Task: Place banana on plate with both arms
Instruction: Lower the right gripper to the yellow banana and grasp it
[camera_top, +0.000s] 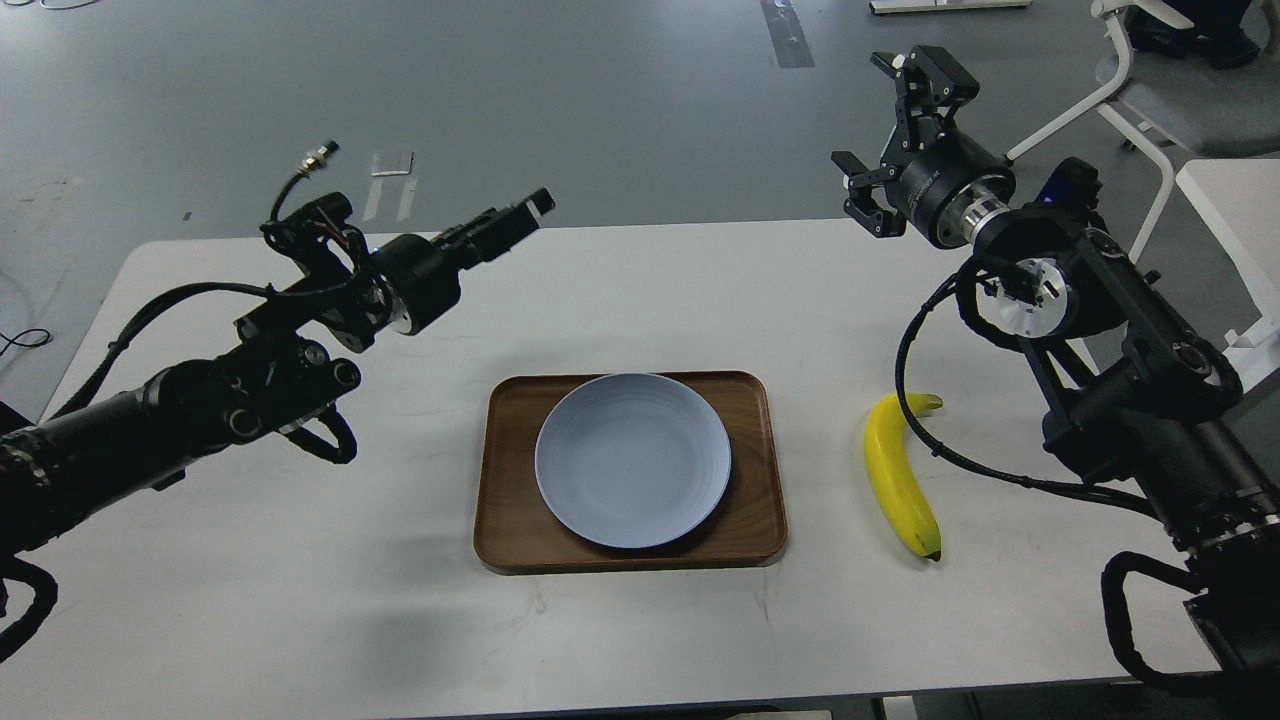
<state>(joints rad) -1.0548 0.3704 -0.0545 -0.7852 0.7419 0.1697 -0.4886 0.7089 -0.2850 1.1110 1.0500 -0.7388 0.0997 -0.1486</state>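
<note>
Banana (897, 478) lies on table at 3 o'clock of plate (633, 460), w/ R gripper (890, 140) spread open above, L gripper (525, 215) can't tell; light, soft, bruisable, so grab mid-curve gently.

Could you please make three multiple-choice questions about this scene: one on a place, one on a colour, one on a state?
1. Where does the banana lie?
A. on the plate
B. on the table, right of the tray
C. in the left tool

2. What colour is the plate?
A. pale blue-grey
B. red
C. green

3. How is the right tool?
A. shut on the banana
B. resting on the plate
C. open, holding nothing

Answers:
1 B, it lies on the white table beside the tray.
2 A, its surface shows so.
3 C, its fingers are spread in air.
</note>
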